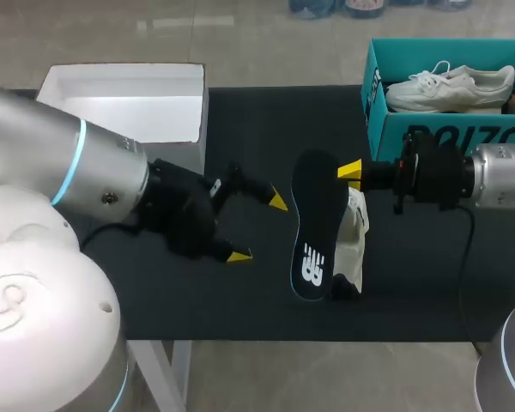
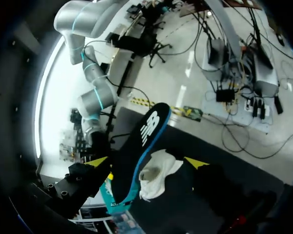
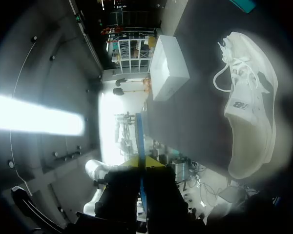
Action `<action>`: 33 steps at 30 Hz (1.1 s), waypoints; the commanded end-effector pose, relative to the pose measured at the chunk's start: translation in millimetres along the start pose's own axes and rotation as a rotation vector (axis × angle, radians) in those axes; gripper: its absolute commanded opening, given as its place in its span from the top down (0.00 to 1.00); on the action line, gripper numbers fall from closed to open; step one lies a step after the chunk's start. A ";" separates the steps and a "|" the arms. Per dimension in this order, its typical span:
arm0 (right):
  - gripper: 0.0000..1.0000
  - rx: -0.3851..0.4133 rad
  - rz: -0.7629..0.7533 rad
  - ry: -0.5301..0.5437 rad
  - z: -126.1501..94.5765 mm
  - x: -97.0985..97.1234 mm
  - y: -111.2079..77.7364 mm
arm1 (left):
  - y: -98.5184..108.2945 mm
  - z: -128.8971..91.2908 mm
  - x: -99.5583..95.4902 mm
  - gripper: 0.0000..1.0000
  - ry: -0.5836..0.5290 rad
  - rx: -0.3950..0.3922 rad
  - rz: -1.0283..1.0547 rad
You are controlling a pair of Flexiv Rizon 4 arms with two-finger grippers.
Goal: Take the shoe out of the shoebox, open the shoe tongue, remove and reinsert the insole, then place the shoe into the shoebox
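Observation:
A black insole (image 1: 313,215) with a blue rim hangs over the mat, and my right gripper (image 1: 350,172) is shut on its upper end. Behind it a white shoe (image 1: 355,232) lies on the mat. My left gripper (image 1: 257,228) stands open a little to the left of the insole, not touching it. In the left wrist view the insole (image 2: 136,156) and the shoe (image 2: 156,173) are ahead of the open left gripper (image 2: 146,162). From the right wrist, the right gripper (image 3: 142,164) pinches the insole's thin blue edge (image 3: 140,136), with the shoe (image 3: 249,122) beyond.
A teal shoebox (image 1: 395,137) at the back right holds a second white shoe (image 1: 451,86). A white box (image 1: 124,107) stands at the back left, also visible as the white box (image 3: 168,68) from the right wrist. Black mat (image 1: 240,300) covers the table.

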State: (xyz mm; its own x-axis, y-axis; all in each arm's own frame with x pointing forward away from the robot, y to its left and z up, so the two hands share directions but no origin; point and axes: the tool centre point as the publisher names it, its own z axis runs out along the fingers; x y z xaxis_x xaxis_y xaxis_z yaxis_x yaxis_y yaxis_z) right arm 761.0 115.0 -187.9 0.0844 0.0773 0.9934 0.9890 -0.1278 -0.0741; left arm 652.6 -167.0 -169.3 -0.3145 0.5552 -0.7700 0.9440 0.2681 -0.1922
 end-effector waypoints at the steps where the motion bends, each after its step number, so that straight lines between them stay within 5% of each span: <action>1: 1.00 -0.003 0.000 0.000 0.9 -0.7 -0.7 | -1.3 -39.3 -2.3 0.00 0.183 -0.004 0.004; 32: 1.00 -0.003 0.000 0.000 0.9 -0.7 -0.7 | -0.7 -36.1 -1.5 0.00 0.170 -0.007 -0.037; 33: 1.00 -0.003 0.000 0.000 0.9 -0.7 -0.7 | 6.2 -35.8 -12.0 0.00 0.232 -0.001 -0.012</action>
State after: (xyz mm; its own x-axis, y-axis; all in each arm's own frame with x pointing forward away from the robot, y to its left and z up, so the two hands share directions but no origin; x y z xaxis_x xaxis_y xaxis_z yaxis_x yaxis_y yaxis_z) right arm 761.0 114.9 -187.9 0.0844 0.0773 0.9934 0.9890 -0.1279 -0.0741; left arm 649.9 -140.4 -145.6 -0.3599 0.6700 -0.6493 0.9317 0.2940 -0.2131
